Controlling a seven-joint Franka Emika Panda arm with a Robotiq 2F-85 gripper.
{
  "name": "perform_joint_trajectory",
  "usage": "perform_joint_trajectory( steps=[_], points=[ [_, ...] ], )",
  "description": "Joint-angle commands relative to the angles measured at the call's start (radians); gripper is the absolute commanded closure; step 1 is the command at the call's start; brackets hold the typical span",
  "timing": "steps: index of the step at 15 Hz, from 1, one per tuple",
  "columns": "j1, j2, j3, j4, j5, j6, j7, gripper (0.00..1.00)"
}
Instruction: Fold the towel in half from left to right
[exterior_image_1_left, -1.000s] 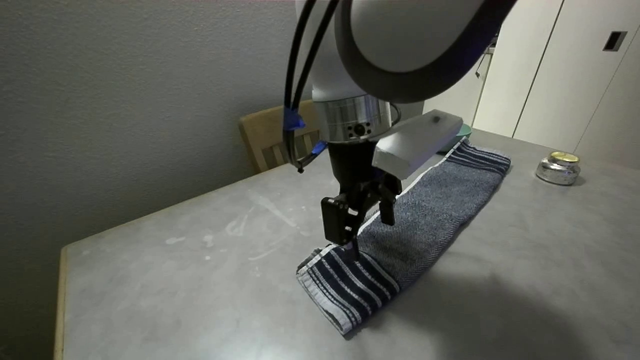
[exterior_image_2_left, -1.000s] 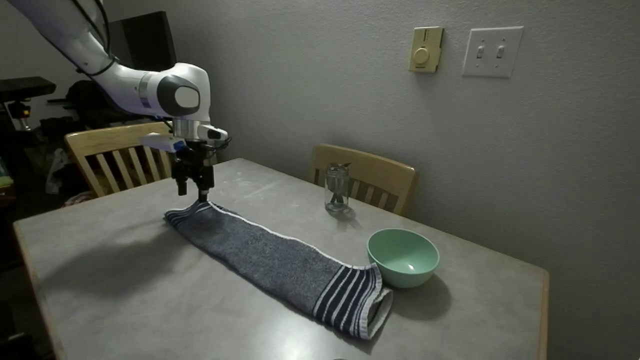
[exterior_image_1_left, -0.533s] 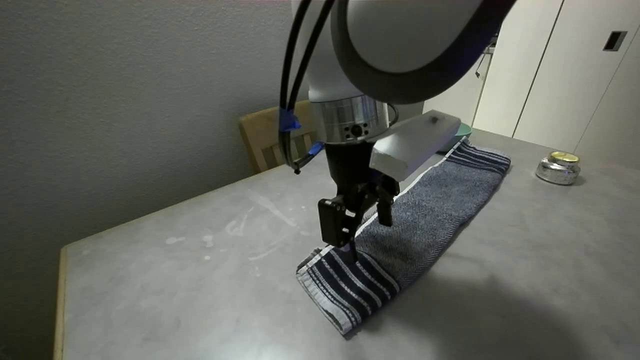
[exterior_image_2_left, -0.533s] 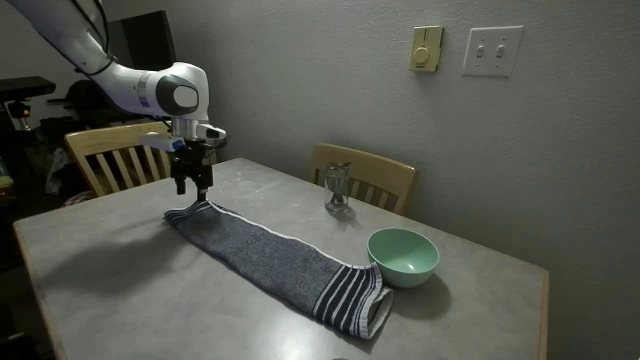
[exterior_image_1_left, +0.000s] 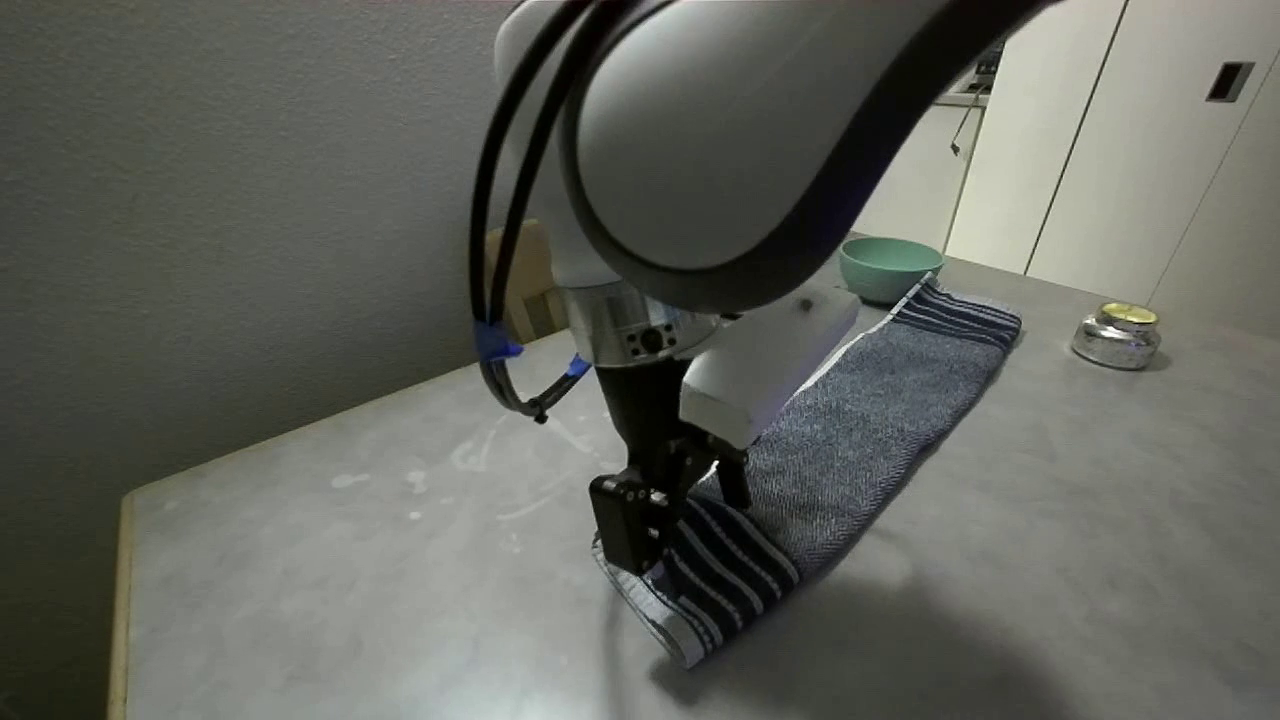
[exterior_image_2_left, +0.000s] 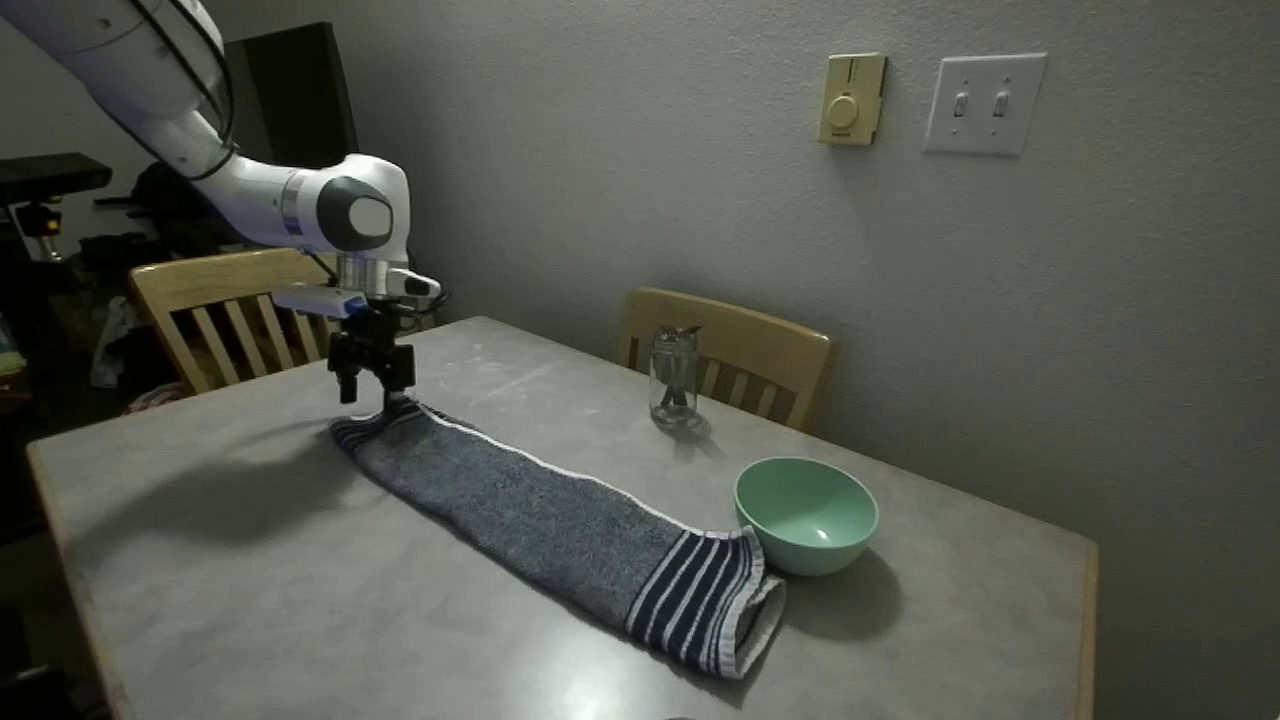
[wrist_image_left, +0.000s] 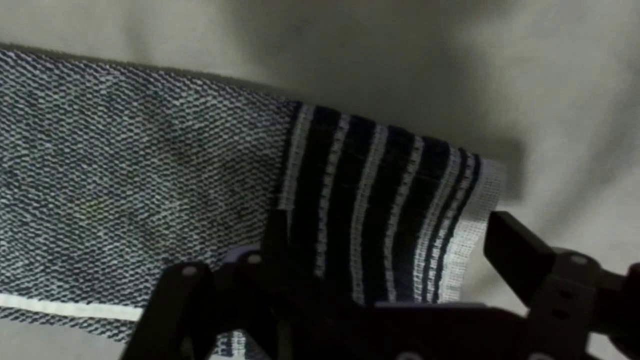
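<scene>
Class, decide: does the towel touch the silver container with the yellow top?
Apart: in an exterior view, grey tabletop shows between the towel and the silver container.

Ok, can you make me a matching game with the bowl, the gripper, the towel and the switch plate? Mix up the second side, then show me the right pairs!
Things:
1 bowl
2 gripper
3 towel
4 switch plate

What fits:
A has its jaws apart
B is on the wall
C is mint green
D is striped at both ends

Right pairs: 1-C, 2-A, 3-D, 4-B
</scene>
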Motion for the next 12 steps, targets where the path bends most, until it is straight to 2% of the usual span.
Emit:
perform_joint_trajectory(
  steps=[1, 7, 12],
  points=[
    [0.01, 0.089, 0.005, 0.132, -0.019, -0.097, -0.04, 0.0],
    [0.028, 0.172, 0.001, 0.256, -0.024, -0.178, -0.062, 0.0],
    [0.053, 0.214, -0.02, 0.3, -0.058, -0.158, -0.03, 0.0]
  ],
)
